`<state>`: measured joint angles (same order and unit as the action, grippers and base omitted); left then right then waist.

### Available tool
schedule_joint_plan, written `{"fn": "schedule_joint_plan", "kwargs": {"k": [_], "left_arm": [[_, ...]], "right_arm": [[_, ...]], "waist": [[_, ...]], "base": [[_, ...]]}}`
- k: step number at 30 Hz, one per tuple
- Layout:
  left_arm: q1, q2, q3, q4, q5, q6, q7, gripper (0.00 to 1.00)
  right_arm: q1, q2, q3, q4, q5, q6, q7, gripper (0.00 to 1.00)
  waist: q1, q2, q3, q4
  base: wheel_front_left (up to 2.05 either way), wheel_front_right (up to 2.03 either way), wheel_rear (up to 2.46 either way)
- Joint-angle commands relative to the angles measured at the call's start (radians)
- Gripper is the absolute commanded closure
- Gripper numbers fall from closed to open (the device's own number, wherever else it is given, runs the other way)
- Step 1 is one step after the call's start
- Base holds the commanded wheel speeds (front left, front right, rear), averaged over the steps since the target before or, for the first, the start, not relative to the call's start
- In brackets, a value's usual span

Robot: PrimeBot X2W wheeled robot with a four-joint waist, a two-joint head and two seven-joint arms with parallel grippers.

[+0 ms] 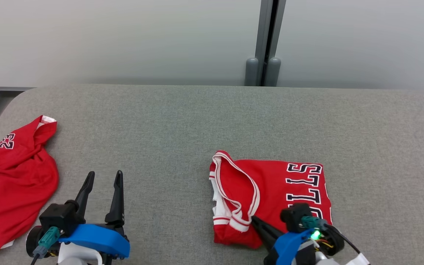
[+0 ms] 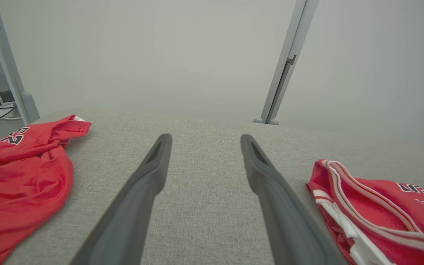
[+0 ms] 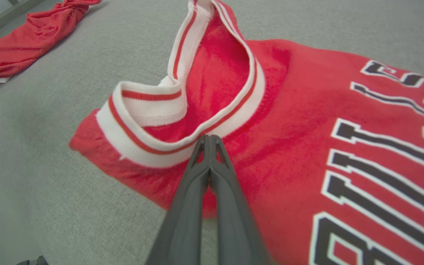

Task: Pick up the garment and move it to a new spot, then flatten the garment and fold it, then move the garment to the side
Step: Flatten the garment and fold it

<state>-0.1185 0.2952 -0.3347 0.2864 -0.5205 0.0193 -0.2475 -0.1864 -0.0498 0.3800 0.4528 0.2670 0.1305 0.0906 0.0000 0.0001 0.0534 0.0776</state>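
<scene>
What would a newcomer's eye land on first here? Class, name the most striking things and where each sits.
A folded red jersey with bold black-and-white lettering lies right of centre on the grey table, where the right gripper, shut, reaches its striped collar trim. A crumpled red garment numbered 23 sprawls at the table's left edge; the open left gripper hovers between them.

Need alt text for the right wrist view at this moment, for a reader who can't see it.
The right claw, dark and shut, reaches up from the bottom edge to the white-and-red collar of a folded red jersey with black lettering, lying on a grey fabric surface. A second red garment lies crumpled at the upper left.
</scene>
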Motion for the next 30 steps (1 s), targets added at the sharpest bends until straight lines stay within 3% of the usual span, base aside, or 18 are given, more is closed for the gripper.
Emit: {"fn": "schedule_joint_plan", "kwargs": {"k": [1,7,13,19,20,21,26,30], "left_arm": [[-0.018,0.005,-0.001,0.003,0.001,-0.003,0.003,0.00],[-0.030,0.004,-0.006,0.010,-0.002,-0.006,0.000,0.00],[-0.028,0.001,-0.009,0.012,-0.006,-0.005,-0.002,0.00],[-0.014,0.007,0.000,0.013,-0.011,0.004,-0.004,0.00],[-0.011,0.007,0.002,0.012,-0.012,0.007,-0.005,0.00],[-0.008,0.008,0.005,0.010,-0.013,0.009,-0.006,0.00],[0.019,0.014,0.022,-0.010,-0.010,0.025,-0.011,0.00],[0.038,0.018,0.036,-0.031,-0.006,0.032,-0.014,0.00]], "right_arm": [[-0.037,-0.002,0.056,0.012,0.014,0.000,0.015,1.00],[-0.108,-0.002,0.236,0.060,0.116,0.000,0.064,1.00],[-0.138,-0.002,0.358,0.049,0.298,0.000,0.104,1.00],[-0.185,-0.003,0.373,0.016,0.425,0.000,-0.016,1.00],[-0.190,-0.003,0.356,0.012,0.429,0.000,-0.049,0.56],[-0.191,-0.003,0.332,0.009,0.430,0.000,-0.084,0.00],[-0.149,-0.010,0.119,-0.009,0.312,0.000,-0.246,0.00],[-0.078,-0.016,-0.111,-0.074,0.160,0.000,-0.286,0.00]], "waist": [[0.0000,-0.0001,0.004,0.006],[0.0000,-0.0001,0.006,0.019],[0.0000,-0.0001,0.004,0.024],[0.0000,-0.0001,-0.006,0.014],[0.0000,-0.0001,-0.010,0.011],[0.0000,-0.0001,-0.014,0.007],[0.0000,-0.0001,-0.034,-0.019],[0.0000,-0.0001,-0.050,-0.039]], "base": [[0.00,0.00,0.00],[0.00,0.00,0.00],[0.00,0.00,0.00],[0.00,0.00,0.00],[0.00,0.00,0.00],[0.00,0.00,0.00],[0.00,0.00,0.00],[0.00,0.00,0.00]]}}
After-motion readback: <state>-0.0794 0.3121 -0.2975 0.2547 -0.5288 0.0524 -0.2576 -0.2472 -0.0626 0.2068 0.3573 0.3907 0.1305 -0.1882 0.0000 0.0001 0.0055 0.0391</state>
